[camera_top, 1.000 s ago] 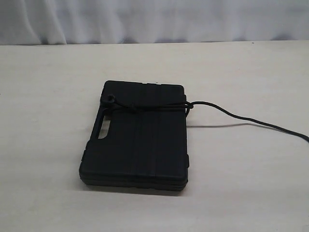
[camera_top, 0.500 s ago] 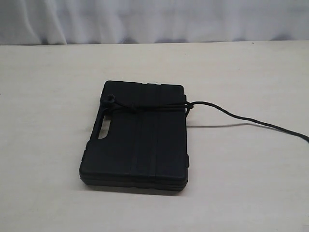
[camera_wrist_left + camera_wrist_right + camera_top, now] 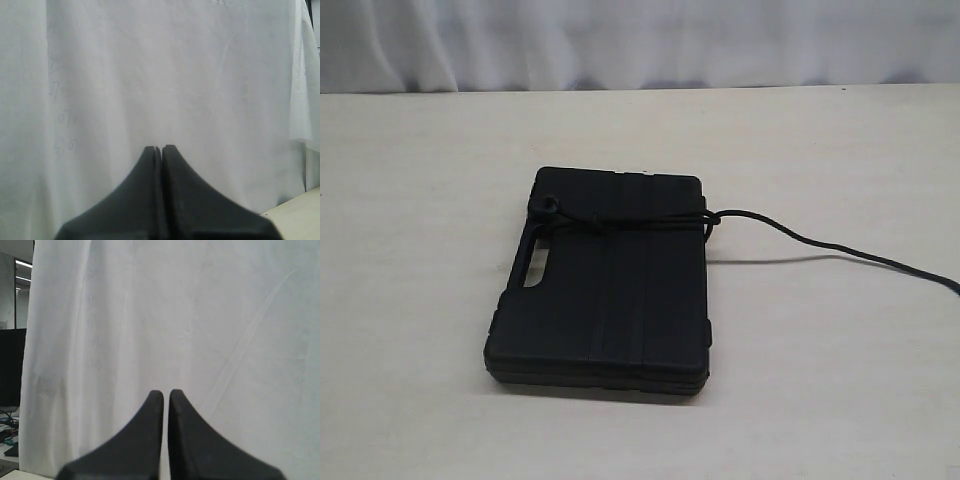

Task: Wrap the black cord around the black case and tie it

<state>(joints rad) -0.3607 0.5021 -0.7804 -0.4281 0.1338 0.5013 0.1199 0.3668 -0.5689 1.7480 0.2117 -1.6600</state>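
The black case (image 3: 605, 300) lies flat on the pale table (image 3: 420, 200) in the exterior view, ribbed face up, handle slot on its left side. The black cord (image 3: 620, 222) crosses the case's far end, with a small loop (image 3: 549, 205) near the left corner and a knot on top. Its free end (image 3: 840, 250) trails off to the right over the table. Neither arm shows in the exterior view. My left gripper (image 3: 161, 148) is shut and empty, facing a white curtain. My right gripper (image 3: 166, 394) is shut with nothing in it, also facing the curtain.
A white curtain (image 3: 640, 40) hangs behind the table's far edge. A strip of table corner (image 3: 300, 210) shows in the left wrist view. Dark office space (image 3: 12, 365) shows past the curtain's edge in the right wrist view.
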